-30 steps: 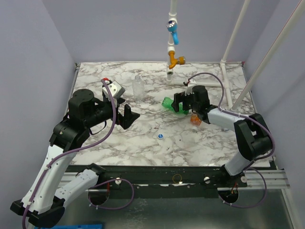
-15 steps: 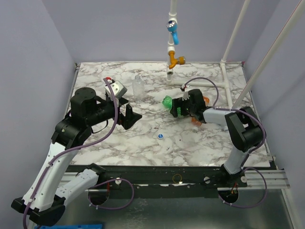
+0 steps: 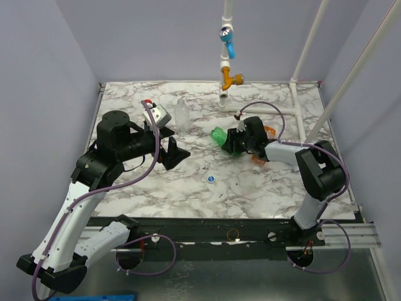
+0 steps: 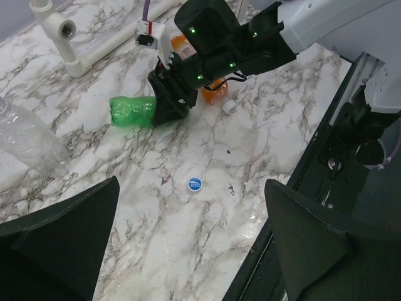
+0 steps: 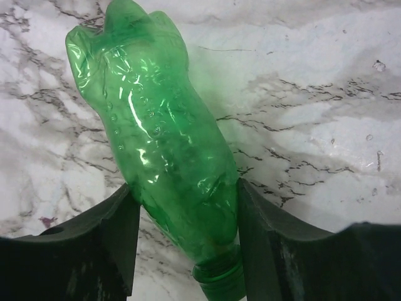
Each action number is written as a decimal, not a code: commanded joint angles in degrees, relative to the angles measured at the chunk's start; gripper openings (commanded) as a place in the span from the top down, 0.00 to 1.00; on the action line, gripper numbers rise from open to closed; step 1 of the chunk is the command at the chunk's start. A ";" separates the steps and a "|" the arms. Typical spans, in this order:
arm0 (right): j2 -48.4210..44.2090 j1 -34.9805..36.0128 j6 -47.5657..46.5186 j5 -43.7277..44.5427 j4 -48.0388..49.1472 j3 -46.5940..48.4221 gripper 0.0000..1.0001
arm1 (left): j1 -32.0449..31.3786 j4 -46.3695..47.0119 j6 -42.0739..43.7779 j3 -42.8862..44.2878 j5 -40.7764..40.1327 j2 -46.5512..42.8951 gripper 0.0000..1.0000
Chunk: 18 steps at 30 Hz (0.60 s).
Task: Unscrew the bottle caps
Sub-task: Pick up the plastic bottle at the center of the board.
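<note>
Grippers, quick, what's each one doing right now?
Left gripper: open, holding nothing.
Right gripper: closed on the green bottle, near its neck.

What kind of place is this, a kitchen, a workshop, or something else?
Most likely a robot lab test cell: a left arm and a right arm bolted at the edge of a marble-patterned table, plain lilac walls around it, a white pipe rig at the back.

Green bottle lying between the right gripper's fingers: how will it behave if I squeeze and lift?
The green bottle looks empty and thin-walled: probably light, apt to dent under the right gripper. Glossy and round, lying on its side, it may slip or roll if nudged.
</note>
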 commanded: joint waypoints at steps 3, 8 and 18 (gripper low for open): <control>-10.16 1.57 3.95 -11.01 -7.77 3.16 0.65 | 0.18 0.99 12.06 1.04 7.61 -1.14 0.01; -18.17 5.69 6.84 -19.25 -19.40 8.56 0.65 | -0.04 1.02 32.01 -0.34 9.11 -2.07 0.01; -22.34 13.99 9.08 -22.25 -37.32 23.88 0.65 | -4.26 0.89 75.00 -7.50 8.27 -5.77 0.01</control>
